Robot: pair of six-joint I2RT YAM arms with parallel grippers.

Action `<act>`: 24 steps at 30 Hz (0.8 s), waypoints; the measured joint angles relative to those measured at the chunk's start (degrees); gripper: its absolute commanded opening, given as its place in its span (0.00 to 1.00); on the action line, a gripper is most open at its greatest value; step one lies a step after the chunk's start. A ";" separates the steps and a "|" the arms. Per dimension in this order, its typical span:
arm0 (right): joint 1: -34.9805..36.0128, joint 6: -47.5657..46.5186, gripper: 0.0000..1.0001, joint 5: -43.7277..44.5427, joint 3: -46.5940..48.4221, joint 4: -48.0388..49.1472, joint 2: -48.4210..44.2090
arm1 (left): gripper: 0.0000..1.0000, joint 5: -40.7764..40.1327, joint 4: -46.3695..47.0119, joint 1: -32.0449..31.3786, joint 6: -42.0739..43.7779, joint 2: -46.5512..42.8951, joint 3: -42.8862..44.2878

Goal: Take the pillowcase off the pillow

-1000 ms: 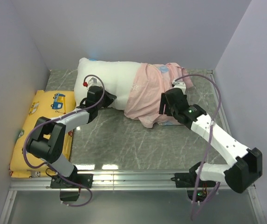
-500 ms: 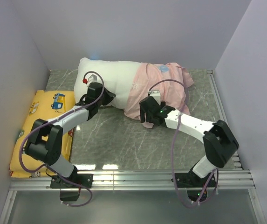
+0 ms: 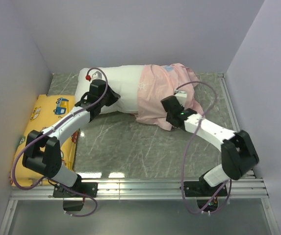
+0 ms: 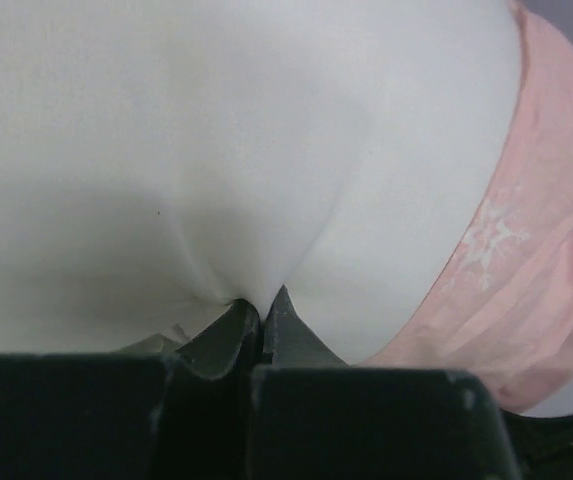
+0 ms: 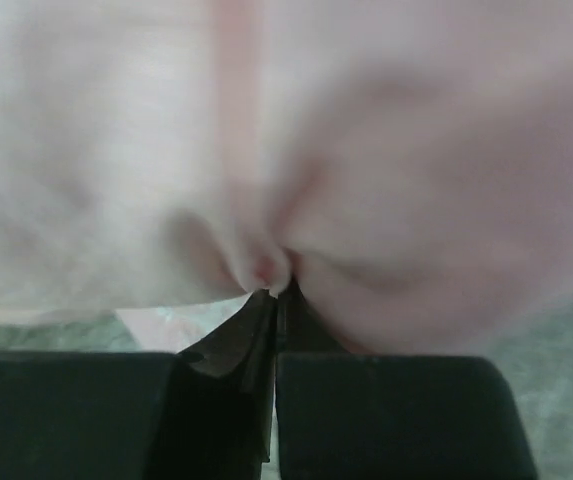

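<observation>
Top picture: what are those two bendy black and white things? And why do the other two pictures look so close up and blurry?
They are two robot arms, bolted at the near edge of a table. Each one ends in a gripper, a pincer with two fingers. The top picture comes from a camera above and behind the arms. The other two come from little cameras on the wrists, so you look right along the fingers. On the table lies a white pillow, half inside a pink pillowcase. A yellow pillow lies at the left. The left gripper pinches the white pillow. The right gripper pinches the pillowcase. That picture is probably blurry because the cloth is so near the camera.
</observation>
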 measured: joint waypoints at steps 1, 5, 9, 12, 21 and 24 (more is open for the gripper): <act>-1.60 0.17 0.00 -0.04 -0.68 -1.27 -2.38 | 0.01 0.24 -0.96 0.28 0.48 0.00 1.03; -7.98 0.31 0.00 -1.31 -0.39 -5.75 -12.81 | 0.00 3.78 -4.42 4.85 1.16 0.00 5.51; -13.84 -0.15 0.00 -4.63 2.84 -9.20 -22.08 | 0.01 9.53 -10.78 13.16 1.36 2.27 14.88; -18.36 -1.22 0.00 -7.69 6.25 -12.15 -27.50 | 0.00 11.32 -13.92 15.39 2.51 4.90 21.27; -23.30 -3.15 0.00 -13.11 13.29 -21.05 -31.95 | 0.00 15.19 -16.09 14.99 4.02 7.13 23.37; -23.45 -3.48 0.00 -15.28 14.23 -21.81 -32.39 | 0.05 15.06 -14.93 13.77 4.59 7.82 22.32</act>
